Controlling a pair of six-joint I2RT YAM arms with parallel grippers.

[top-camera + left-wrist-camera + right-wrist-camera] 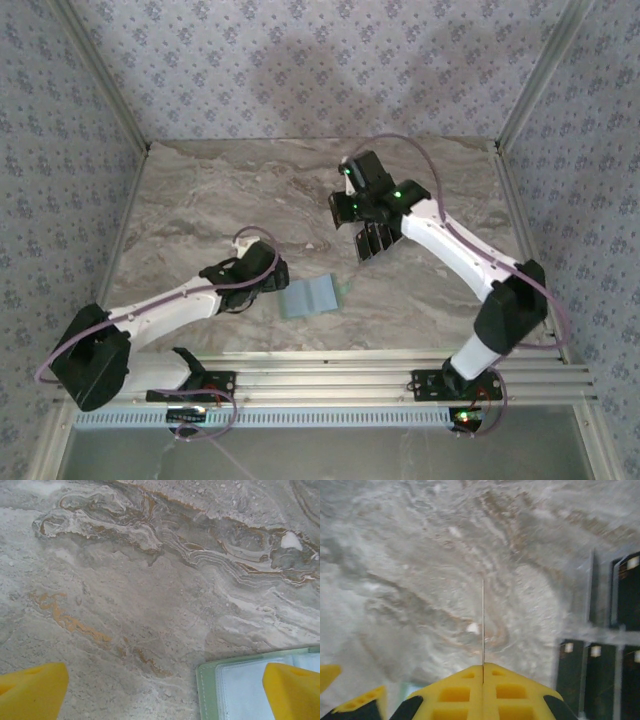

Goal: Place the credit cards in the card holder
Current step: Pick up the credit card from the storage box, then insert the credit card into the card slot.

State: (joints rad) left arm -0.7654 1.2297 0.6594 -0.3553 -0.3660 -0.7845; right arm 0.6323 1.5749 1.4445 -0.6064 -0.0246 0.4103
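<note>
The card holder (310,297) lies open on the marble table, a pale green wallet with clear inner slots. Its corner (240,690) shows in the left wrist view. My left gripper (278,275) hovers just left of it, open and holding nothing, and one yellow fingertip (295,690) hangs over the wallet. My right gripper (340,213) is farther back, shut on one credit card (483,620), seen edge-on as a thin line rising from the closed fingertips (470,680). Several more black credit cards (625,592) stand in a clear rack (375,240) beside the right gripper.
Patterned walls with metal corner posts (115,95) enclose the marble table (220,190) at the back and sides. An aluminium rail (330,375) with both arm bases runs along the near edge. Bare marble stretches across the left and back.
</note>
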